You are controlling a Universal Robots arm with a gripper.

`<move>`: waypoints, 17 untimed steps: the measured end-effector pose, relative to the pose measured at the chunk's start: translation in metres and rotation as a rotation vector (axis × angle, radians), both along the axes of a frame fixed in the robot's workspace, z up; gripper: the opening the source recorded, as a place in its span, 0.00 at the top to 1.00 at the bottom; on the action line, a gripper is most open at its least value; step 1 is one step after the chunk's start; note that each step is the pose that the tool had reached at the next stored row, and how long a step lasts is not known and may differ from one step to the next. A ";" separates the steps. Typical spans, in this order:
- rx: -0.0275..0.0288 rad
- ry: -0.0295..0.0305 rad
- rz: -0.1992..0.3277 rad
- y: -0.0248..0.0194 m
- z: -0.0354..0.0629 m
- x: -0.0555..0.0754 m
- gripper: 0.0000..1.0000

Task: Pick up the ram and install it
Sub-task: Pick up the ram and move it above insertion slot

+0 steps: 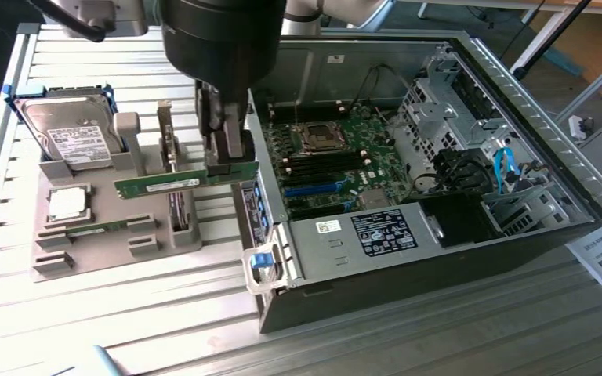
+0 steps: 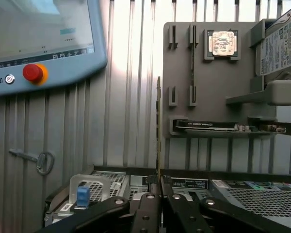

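evidently the gripper [image 1: 230,164] is clamping the ram [image 1: 170,182] by one end, carrying it level and on edge above the tray [image 1: 92,254], beside the case [image 1: 385,282], which is lying open so its slots [image 1: 328,167] are facing upward.

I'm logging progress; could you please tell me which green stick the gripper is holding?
The ram hovering above the grey holder, pinched in the gripper; the other green stick lies slotted in the holder near the processor.
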State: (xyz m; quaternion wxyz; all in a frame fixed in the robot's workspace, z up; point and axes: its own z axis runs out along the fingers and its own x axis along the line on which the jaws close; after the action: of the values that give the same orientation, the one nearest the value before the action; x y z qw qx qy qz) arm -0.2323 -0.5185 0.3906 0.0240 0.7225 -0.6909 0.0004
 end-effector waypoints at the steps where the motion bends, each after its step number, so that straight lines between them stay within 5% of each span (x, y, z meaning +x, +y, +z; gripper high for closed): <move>1: 0.0000 0.0000 0.000 -0.0003 0.0000 0.002 0.88; 17: 0.0000 0.0012 0.000 -0.0070 0.0000 0.047 0.88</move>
State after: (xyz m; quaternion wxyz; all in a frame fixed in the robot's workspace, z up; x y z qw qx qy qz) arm -0.1850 -0.5255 0.3906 0.0245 0.7225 -0.6909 0.0000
